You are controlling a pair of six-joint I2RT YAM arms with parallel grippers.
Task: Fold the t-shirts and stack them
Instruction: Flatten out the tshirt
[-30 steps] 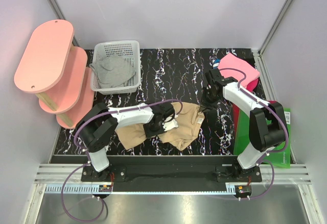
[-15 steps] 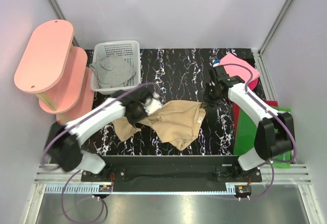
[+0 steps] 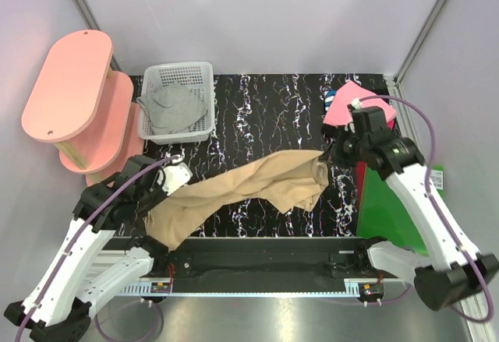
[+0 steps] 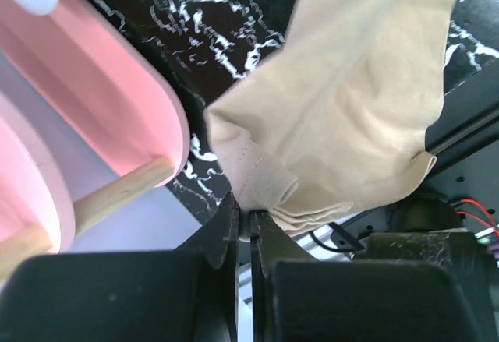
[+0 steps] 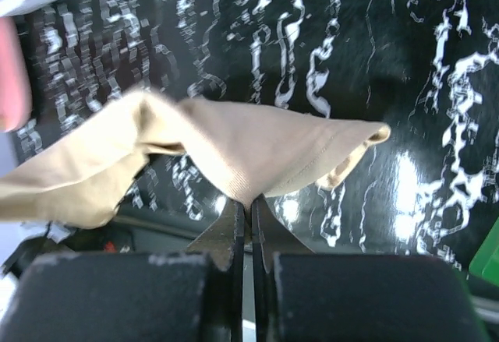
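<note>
The left gripper (image 4: 249,219) and right gripper (image 5: 251,204) are each clamped tight on an end of the tan t-shirt (image 3: 249,190), which hangs stretched over the table (image 3: 265,112). The grey t-shirt (image 3: 173,108) lies in the basket (image 3: 204,73); the pink t-shirt (image 3: 347,104) sits at the far right.

The right arm (image 3: 425,202) hides part of the pink t-shirt (image 3: 343,107) and the green sheet (image 3: 382,206).
</note>
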